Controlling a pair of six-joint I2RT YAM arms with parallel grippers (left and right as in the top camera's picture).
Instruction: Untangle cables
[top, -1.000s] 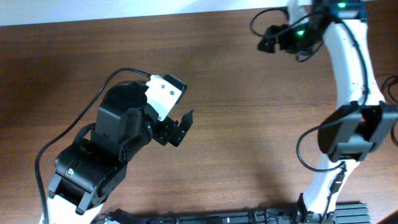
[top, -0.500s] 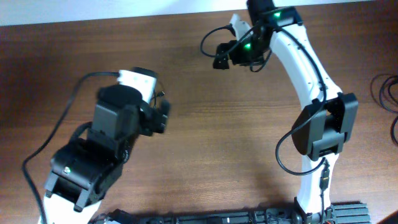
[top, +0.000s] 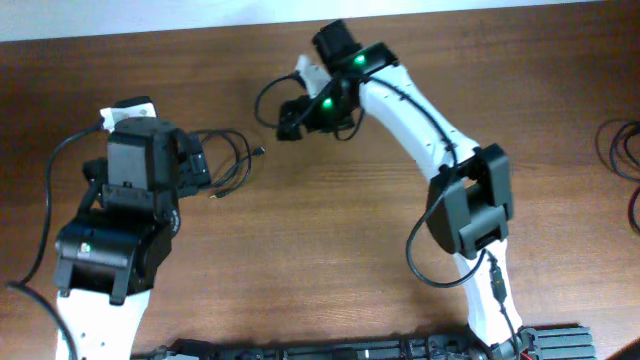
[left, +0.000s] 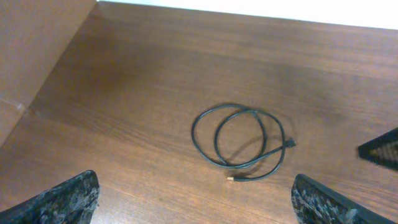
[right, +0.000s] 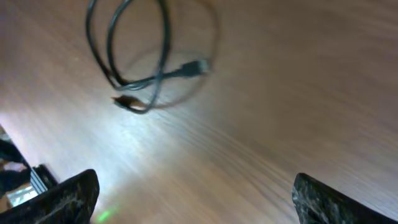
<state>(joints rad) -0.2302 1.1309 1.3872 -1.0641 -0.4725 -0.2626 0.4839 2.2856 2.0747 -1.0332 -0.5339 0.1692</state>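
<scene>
A thin black cable (top: 232, 162) lies in two loose overlapping loops on the wooden table, left of centre. In the left wrist view, the cable (left: 239, 143) lies flat ahead of my left gripper (left: 196, 205), which is open and empty. In the overhead view, my left gripper (top: 196, 165) sits just left of the loops. My right gripper (top: 290, 116) hovers up and to the right of the cable. In the blurred right wrist view, the cable (right: 134, 56) lies beyond my right gripper (right: 196, 202), which is open and empty.
More dark cables (top: 622, 150) lie at the table's right edge. A black rail (top: 380, 350) runs along the front edge. The dark tip of the right gripper (left: 380, 149) shows at the right of the left wrist view.
My left arm has swung left and uncovered the cable. My right arm has swept from the far right corner leftward to near the cable.
</scene>
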